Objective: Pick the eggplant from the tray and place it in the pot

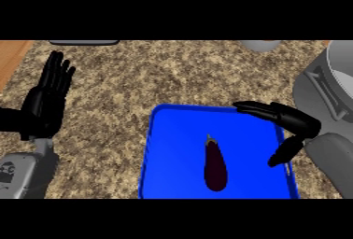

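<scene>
The pot (pixel 339 88) runs off the right side, so only part shows. At the top, a flat grey thing (pixel 83 42) and a round grey thing (pixel 261 45) are cut too short to tell what they are. The blue tray (pixel 172 140) is cut off at the bottom. The right hand (pixel 296 122) hides its far right corner.

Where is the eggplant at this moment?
In the head view, the eggplant lies on the blue tray, lower centre, left of the right hand.

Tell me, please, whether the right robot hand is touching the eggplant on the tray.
Apart. The head view shows a strip of bare blue tray between the right robot hand and the eggplant.
</scene>
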`<state>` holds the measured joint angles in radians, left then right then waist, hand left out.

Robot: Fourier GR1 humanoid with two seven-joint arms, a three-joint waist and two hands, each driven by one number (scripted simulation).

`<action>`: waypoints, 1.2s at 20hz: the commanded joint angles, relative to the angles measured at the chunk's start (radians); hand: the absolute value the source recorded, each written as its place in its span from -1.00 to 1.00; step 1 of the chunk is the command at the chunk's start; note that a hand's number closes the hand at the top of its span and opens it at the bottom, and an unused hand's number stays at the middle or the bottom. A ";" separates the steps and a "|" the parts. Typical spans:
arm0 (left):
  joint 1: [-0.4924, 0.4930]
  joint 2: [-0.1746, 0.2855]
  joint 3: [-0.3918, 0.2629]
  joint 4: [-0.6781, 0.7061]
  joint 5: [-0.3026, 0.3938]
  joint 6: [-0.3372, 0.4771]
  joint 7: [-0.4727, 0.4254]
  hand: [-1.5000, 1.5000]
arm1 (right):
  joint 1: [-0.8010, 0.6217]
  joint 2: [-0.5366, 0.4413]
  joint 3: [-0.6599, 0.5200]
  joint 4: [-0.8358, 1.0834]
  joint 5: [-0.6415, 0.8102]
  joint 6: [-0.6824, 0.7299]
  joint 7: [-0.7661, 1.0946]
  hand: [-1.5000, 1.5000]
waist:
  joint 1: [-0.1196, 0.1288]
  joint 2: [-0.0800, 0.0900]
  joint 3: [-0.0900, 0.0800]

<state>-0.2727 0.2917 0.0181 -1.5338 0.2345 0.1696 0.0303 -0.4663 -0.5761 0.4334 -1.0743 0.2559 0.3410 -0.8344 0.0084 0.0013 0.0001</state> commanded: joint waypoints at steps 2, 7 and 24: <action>-0.032 -0.039 -0.012 0.038 -0.047 0.023 -0.025 0.00 | -0.019 0.068 0.045 0.091 0.094 0.034 -0.051 -1.00 | -0.002 0.002 0.000; -0.028 -0.014 0.034 0.001 -0.016 -0.012 0.026 0.00 | 0.054 0.094 0.051 0.028 0.129 0.011 -0.054 -1.00 | -0.008 -0.001 0.000; 0.031 -0.054 0.059 -0.066 -0.062 -0.051 0.057 0.00 | 0.095 0.262 -0.030 -0.030 0.312 -0.033 0.100 -1.00 | -0.006 -0.002 0.000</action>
<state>-0.2685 0.2370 0.0677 -1.5465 0.1710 0.1317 0.0493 -0.3825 -0.3506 0.4227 -1.0729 0.5221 0.2865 -0.7892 0.0011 -0.0004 -0.0007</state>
